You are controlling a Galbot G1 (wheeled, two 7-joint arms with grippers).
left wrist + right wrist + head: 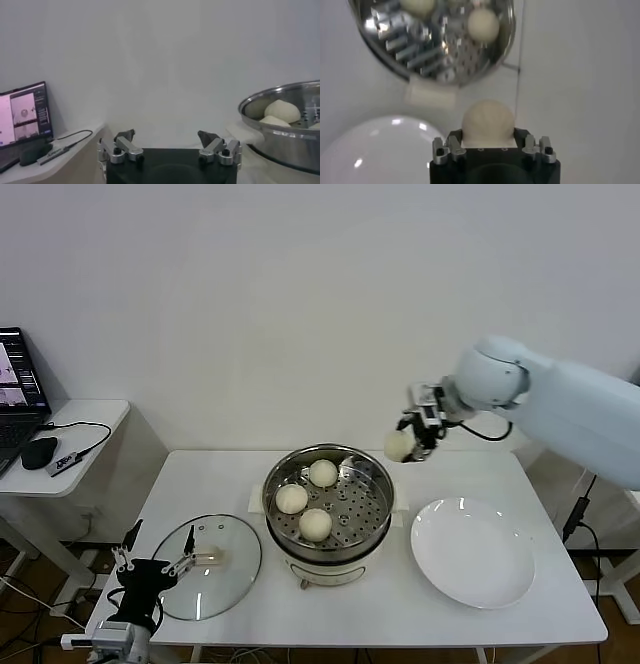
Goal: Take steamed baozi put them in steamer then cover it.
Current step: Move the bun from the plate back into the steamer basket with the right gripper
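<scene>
White table [330, 604]: three steamed baozi [316, 524] in steamer [327, 504], fourth pinched by right gripper [404, 445] beside rim; cover [205, 566] off, near spread left gripper [152, 566].

You see three cream-white baozi [309, 497] resting on the perforated tray of the open, shiny steamer [372, 509] at mid-bench. A fourth bun [400, 445] hangs in the air just beyond its far right rim, seemingly clamped. The clear glass cover [215, 569] lies flat left of the steamer, handle up.
</scene>
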